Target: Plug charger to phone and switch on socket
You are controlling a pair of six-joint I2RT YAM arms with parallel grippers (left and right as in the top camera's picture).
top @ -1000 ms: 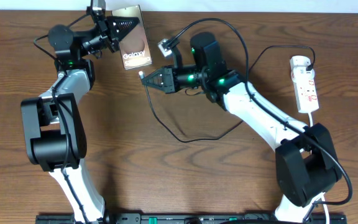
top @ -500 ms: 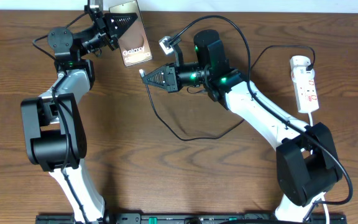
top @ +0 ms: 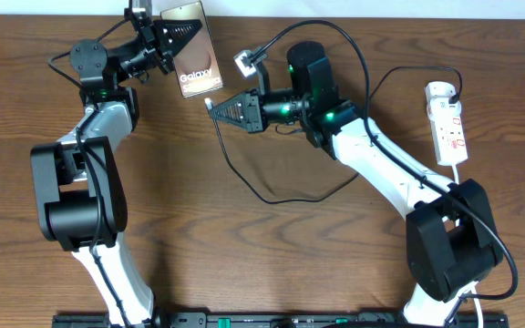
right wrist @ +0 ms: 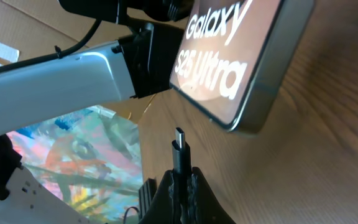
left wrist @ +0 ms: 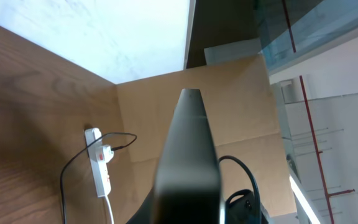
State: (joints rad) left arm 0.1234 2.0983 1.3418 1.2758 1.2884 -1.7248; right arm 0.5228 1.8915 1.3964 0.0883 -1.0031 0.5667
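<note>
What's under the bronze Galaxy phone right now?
Only brown wooden table shows under the flat bronze Galaxy phone, whose near edge looks raised. The black charger connector sits just short of that edge. The phone hides whatever is beneath its middle.

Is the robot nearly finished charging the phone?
Not yet. Done: the left gripper holds the flat brown-bronze Galaxy phone, and the right gripper grips the thin black charger cable's connector tip. In hand: lining the tip up, apart from the phone's edge. Left: plugging in, then switching on the white power strip.
</note>
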